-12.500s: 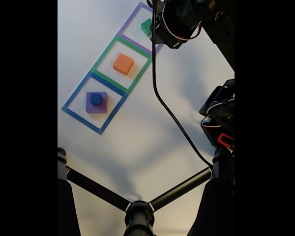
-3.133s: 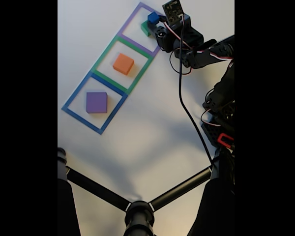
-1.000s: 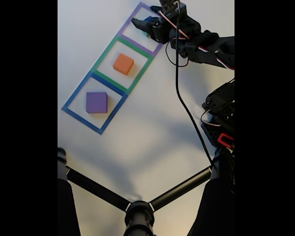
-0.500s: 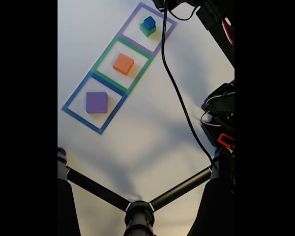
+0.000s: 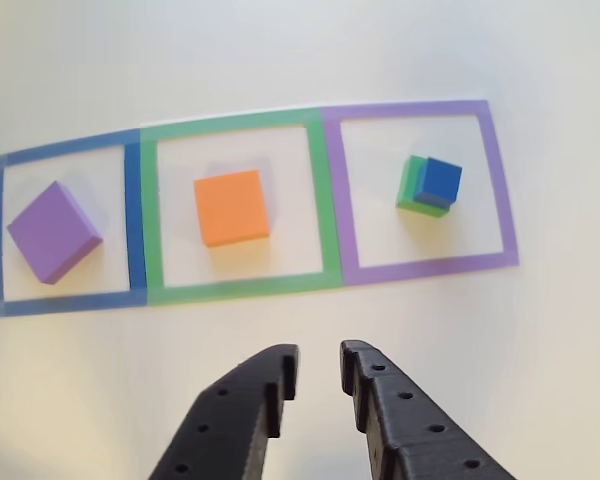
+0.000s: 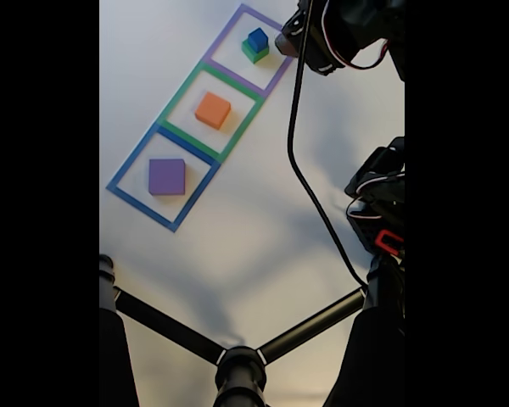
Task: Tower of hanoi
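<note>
Blue, the smallest cube (image 5: 439, 181) sits on the green block (image 5: 411, 190) inside the purple taped outline (image 5: 496, 180), the orange block (image 5: 231, 206) and purple block (image 5: 53, 230) lie alone in their own squares, and the empty gripper (image 5: 318, 366) hovers nearby, jaws slightly apart.

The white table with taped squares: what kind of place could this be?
Probably a hobby or lab bench set up for robot practice. Three taped squares mark a plain white table, foam blocks sit inside them, and a black gripper hangs above.
</note>
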Available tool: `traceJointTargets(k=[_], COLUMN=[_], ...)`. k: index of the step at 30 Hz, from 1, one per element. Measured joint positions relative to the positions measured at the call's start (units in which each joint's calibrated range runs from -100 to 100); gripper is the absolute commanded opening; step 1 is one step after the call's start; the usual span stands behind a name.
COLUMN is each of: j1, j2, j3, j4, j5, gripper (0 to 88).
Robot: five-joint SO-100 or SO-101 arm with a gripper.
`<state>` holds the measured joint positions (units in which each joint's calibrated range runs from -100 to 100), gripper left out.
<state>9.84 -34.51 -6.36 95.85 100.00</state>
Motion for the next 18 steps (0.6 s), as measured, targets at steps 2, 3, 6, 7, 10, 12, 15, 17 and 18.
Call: traceJointTargets(k=[2,3,6,7,10,12,15,17,18], j1=[0.10,-0.10,-0.20,0.40,2.60,2.50,2.40,3.00,3.10], j2=[-1.43,-2.10,-5.63,-7.15,-11.27,-13.79,-17.32,-19.08,-19.67], j3=[2.84,4.47,12.30,15.74,26.48,33.45,43.16,49.53,52.45], j4=[-0.08,-0.40,-3.83,-5.90,-13.24,-18.58,-26.00,-31.58,-34.45], j5=[-0.38,-0.38,0.00,0.00,-0.19,-0.38,0.00,0.00,0.00], gripper=[25.6,29.8,28.8,29.4,32.6,34.7,35.7,36.9,37.7])
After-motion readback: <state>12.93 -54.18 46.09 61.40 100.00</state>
